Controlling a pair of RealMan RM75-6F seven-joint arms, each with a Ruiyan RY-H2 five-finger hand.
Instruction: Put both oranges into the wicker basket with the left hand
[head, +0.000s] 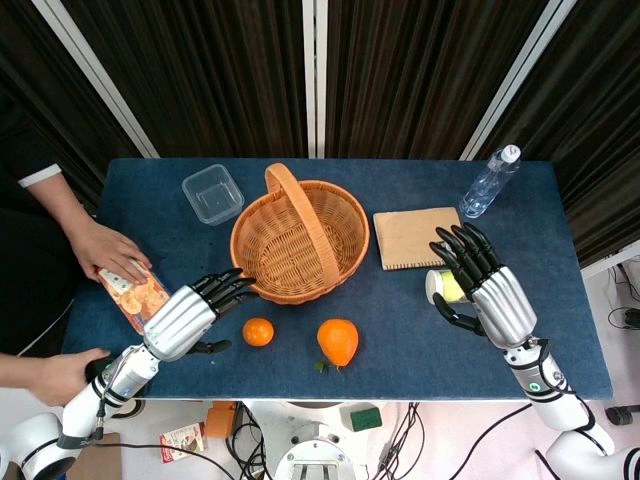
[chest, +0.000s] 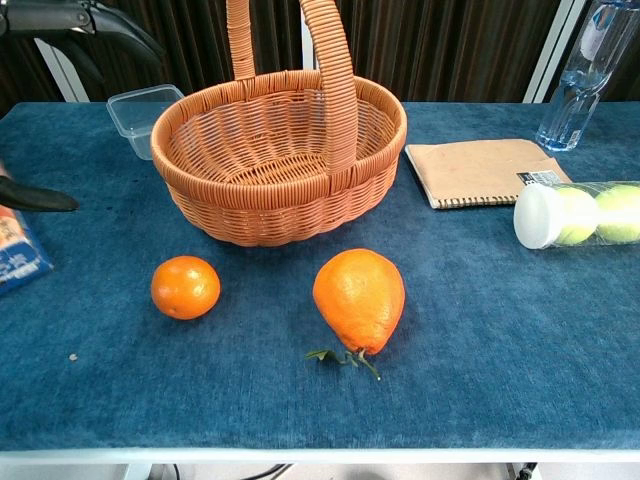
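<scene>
Orange fruit sits on the blue worktop (head: 560, 290), not in the basket yet. From the head view, the small orange (head: 258, 331) and the big orange (head: 338, 341) lie side by side just in front of the wicker basket (head: 300, 240). The left hand (head: 190, 315) hovers just beside the small orange with its fingers spread and nothing in them, likely because that fruit is closest and will be picked first. The right hand (head: 490, 290) is well apart on the other side, fingers spread high above a clear tube of balls (head: 447, 287); it holds nothing. A person's hand (head: 110, 255) rests on a snack pack at the left edge.

From the chest view, the small orange (chest: 185, 287) and the big orange (chest: 359, 298) rest near the basket (chest: 280, 160), which is empty. The big one has a leafy stem, so it may roll oddly.
</scene>
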